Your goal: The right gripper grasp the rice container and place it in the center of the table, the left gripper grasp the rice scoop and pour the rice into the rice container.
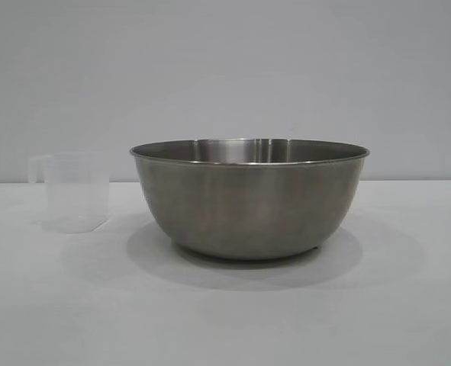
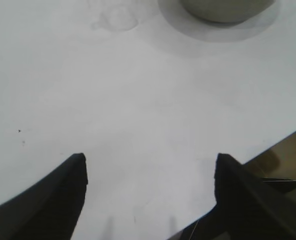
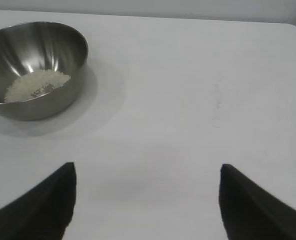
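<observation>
Rice [image 3: 36, 84] sitting inside big steel mixing bowl [image 1: 249, 198] mid-table, small clear plastic scoop cup [image 1: 72, 191] standing empty-looking just left. Left gripper [image 2: 150, 172] and right gripper [image 3: 148, 182] both hanging wide open, holding nothing. Looking basically done.

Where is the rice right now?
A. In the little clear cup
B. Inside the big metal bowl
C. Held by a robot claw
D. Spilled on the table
B: the right wrist view shows the rice heaped inside the steel rice container.
</observation>
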`<state>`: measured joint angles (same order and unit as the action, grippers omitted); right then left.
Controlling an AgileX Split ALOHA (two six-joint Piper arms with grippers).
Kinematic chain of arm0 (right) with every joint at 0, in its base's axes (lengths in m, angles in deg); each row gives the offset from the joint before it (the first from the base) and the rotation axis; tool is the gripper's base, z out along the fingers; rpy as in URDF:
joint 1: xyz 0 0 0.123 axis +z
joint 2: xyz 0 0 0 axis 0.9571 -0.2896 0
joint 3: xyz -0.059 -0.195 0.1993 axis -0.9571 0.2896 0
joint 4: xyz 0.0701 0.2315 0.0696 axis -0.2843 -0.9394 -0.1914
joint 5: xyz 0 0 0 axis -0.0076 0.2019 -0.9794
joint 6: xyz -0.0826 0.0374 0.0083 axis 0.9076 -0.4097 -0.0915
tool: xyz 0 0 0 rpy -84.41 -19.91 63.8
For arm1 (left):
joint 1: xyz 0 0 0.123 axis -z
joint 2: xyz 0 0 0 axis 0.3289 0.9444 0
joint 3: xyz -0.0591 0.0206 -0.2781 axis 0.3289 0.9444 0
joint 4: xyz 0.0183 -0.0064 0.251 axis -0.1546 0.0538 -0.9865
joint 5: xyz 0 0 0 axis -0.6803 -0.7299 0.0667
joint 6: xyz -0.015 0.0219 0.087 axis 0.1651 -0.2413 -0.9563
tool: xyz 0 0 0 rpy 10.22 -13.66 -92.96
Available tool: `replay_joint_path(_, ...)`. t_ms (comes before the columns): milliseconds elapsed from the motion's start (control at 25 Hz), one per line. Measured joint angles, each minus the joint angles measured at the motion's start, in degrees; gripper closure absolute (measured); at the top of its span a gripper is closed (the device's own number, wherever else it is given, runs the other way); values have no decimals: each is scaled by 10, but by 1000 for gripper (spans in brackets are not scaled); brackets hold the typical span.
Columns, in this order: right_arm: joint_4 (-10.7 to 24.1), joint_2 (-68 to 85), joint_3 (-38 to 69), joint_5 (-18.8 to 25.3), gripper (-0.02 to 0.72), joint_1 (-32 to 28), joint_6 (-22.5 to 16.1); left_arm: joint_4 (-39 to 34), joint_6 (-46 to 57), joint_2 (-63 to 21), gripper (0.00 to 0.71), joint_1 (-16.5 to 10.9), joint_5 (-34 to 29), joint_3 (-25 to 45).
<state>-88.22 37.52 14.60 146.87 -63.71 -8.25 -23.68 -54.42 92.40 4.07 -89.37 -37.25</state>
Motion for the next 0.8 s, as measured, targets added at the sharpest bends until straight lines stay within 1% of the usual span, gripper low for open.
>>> replay_joint_path(560,0,0,0,0,198,0,0,0,0,0,240,-2,0,0)
replay_joint_path(600,0,0,0,0,198,0,0,0,0,0,240,-8,0,0)
replay_joint_path(640,0,0,0,0,198,0,0,0,0,0,240,-22,0,0)
replay_joint_path(720,0,0,0,0,198,0,0,0,0,0,240,-59,0,0)
replay_joint_path(800,0,0,0,0,198,0,0,0,0,0,240,-107,0,0)
